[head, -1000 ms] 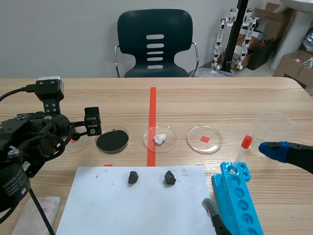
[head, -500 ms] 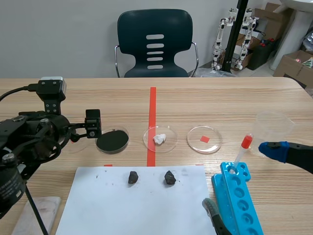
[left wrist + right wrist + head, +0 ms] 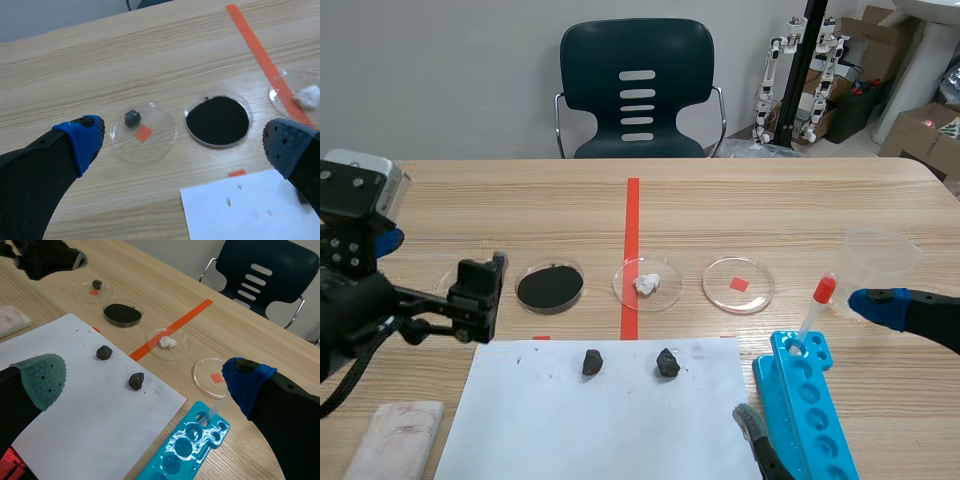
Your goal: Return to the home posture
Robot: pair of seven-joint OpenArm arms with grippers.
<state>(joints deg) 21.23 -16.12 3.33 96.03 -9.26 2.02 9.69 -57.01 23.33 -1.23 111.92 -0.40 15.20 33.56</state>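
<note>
Pale wooden table (image 3: 800, 200) all round, with a dark chair (image 3: 637, 90) beyond its far edge. On the left gripper (image 3: 185, 142): spread wide, clamped on nothing, hanging clear above the wood, with a shallow dish (image 3: 162, 140) holding a small dark stone (image 3: 132, 118) just ahead of one finger, a dish of black powder (image 3: 217, 120) ahead of the gap between the two, and a corner of a white sheet (image 3: 250, 205) under the other finger. Probably kept open for want of anything left to carry, with the stone already in its dish. On the right gripper (image 3: 145, 379): likewise parted and empty, poised well above the sheet, with two dark lumps (image 3: 104, 352) below and ahead of it and a blue rack (image 3: 180, 455) bearing a red-capped tube (image 3: 815, 315) near its blue-padded finger; seemingly close to a resting pose. Against a second ago: left gripper drawn back from beside the powder dish toward the robot, now lower and near the sheet's far corner, with its wrist camera swung outward; right arm unmoved. Judging by that, homing well under way on the left, though not plainly finished.
</note>
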